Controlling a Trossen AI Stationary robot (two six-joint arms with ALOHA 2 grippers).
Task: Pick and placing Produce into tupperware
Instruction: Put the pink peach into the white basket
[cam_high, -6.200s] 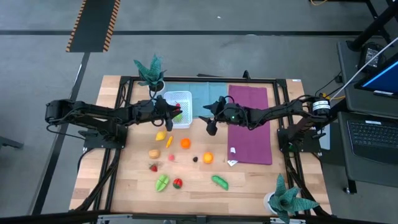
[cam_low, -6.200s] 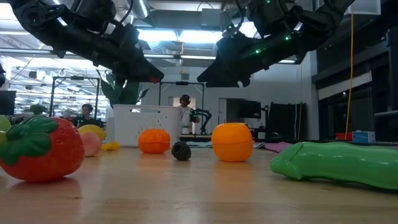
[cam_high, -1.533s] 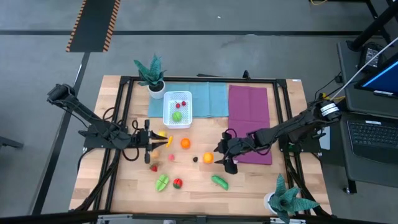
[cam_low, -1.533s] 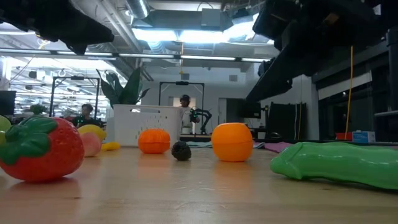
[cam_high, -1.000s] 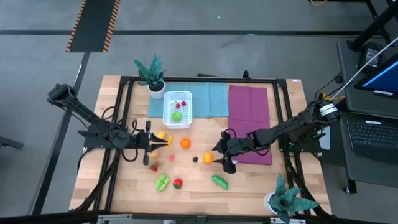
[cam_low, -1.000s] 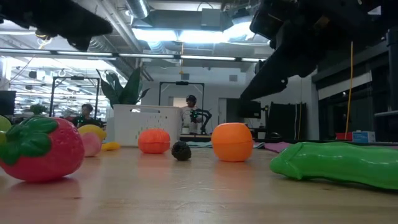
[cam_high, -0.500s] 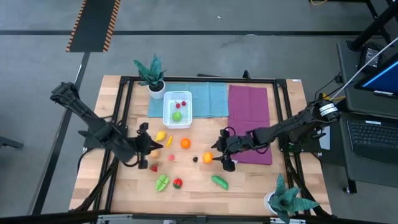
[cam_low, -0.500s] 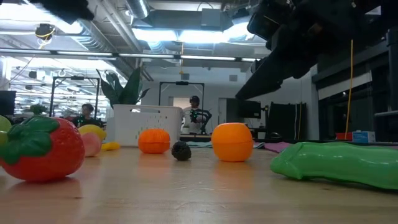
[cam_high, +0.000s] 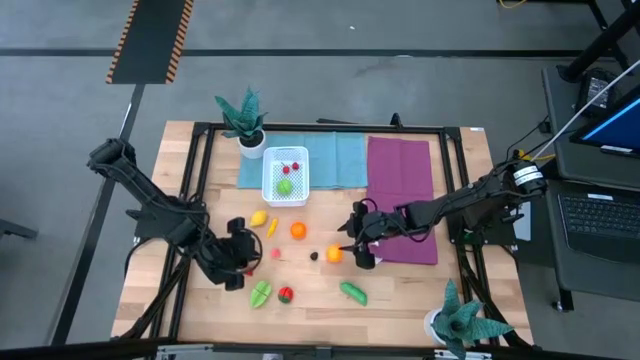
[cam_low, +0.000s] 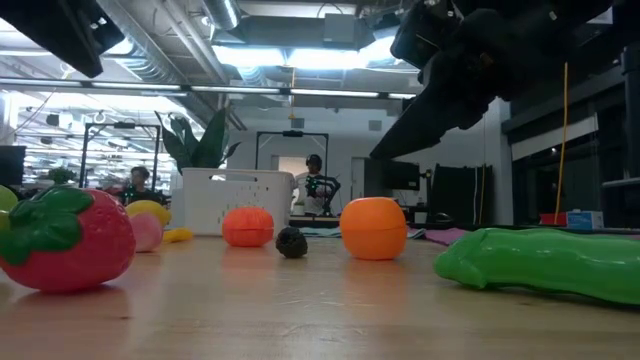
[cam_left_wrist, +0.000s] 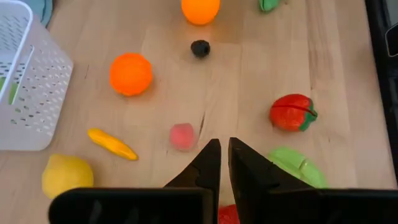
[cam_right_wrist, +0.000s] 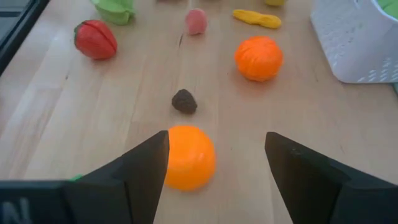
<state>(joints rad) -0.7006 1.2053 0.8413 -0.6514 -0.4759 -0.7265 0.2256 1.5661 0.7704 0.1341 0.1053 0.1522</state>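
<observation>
**Right claw is lining up on the orange ball**

The right gripper (cam_right_wrist: 214, 165) is hanging low over the wooden table (cam_high: 400, 300) with its two fingers spread wide and nothing in them. The orange fruit (cam_right_wrist: 189, 157) is sitting just in front of the gap, a bit toward one finger. To do this step well, the claw probably needs to slide so the fruit sits in the middle of the gap, go down until the fingers are on both sides of it, and squeeze gently, because a round toy could roll away. A small dark berry (cam_right_wrist: 184, 101) is lying near it and should not get bumped.

The right arm is reaching in from the table's right side, stretched long and low across the purple cloth (cam_high: 400, 195).

The left gripper (cam_left_wrist: 219, 163) is pinched closed and holding nothing. It is pointing down over the left part of the table, near a pink piece (cam_left_wrist: 182, 135) and a strawberry (cam_left_wrist: 292, 113).

The white tupperware (cam_high: 285, 177) is sitting at the back of the table on a blue cloth (cam_high: 335, 158), with green and red pieces already inside.
</observation>
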